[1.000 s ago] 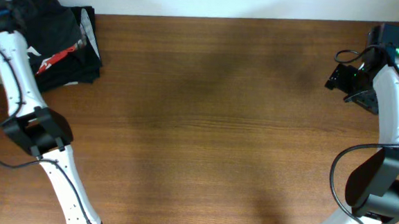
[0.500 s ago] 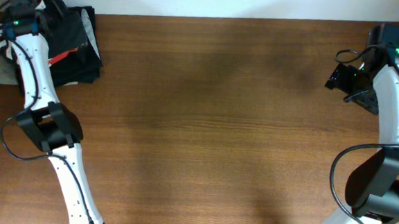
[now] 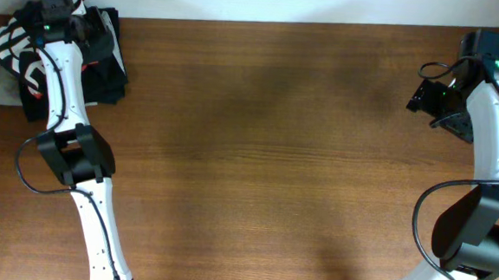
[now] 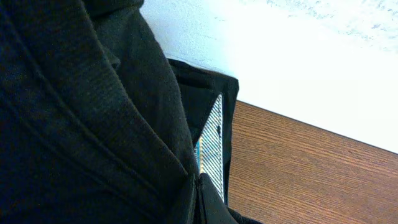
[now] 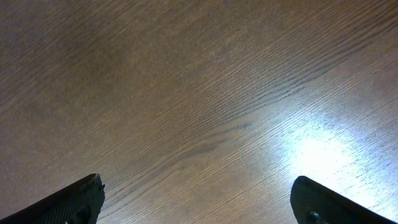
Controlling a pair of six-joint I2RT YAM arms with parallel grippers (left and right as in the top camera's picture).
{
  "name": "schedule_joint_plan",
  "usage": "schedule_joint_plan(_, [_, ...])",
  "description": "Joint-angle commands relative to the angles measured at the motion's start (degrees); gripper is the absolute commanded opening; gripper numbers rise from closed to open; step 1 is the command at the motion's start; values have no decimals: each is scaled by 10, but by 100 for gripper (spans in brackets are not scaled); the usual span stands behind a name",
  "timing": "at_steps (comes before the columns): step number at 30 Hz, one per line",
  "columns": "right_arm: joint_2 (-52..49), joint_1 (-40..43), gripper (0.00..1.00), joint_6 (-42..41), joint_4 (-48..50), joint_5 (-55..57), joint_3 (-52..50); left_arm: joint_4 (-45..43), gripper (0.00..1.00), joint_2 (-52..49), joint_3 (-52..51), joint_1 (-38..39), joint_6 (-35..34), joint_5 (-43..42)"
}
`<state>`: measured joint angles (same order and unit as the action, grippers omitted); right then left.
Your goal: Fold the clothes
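Claw on left tight in dark T-shirt; right claw agape, empty.

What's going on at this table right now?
A two-armed robot is starting on laundry. The left arm reaches into the pile of clothes at the table's far left corner, its fingers closed and hidden in dark fabric, apparently pinching it. The right arm waits at the right edge, fingers wide open over bare wood. Nothing is spread out yet.
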<state>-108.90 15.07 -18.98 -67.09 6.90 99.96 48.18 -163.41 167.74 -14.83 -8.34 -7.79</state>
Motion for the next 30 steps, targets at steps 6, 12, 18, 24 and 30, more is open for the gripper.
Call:
schedule_joint_plan(6, [8,0,99,3,0,13,7,119,81,248,-2,-1,11,-15])
schedule_joint_plan(12, [8,0,99,3,42,47,7,282,99,373,-2,0,11,-89])
schedule_joint_plan(18, [8,0,99,3,227,86,7,398,99,442,-2,-1,11,-115])
schedule_joint_plan(24, [30,0,99,-1,163,-105,7,426,99,447,-5,-1,11,-115])
schedule_joint_plan(30, [171,-4,99,3,144,-275,7,426,99,447,-5,-1,11,-115])
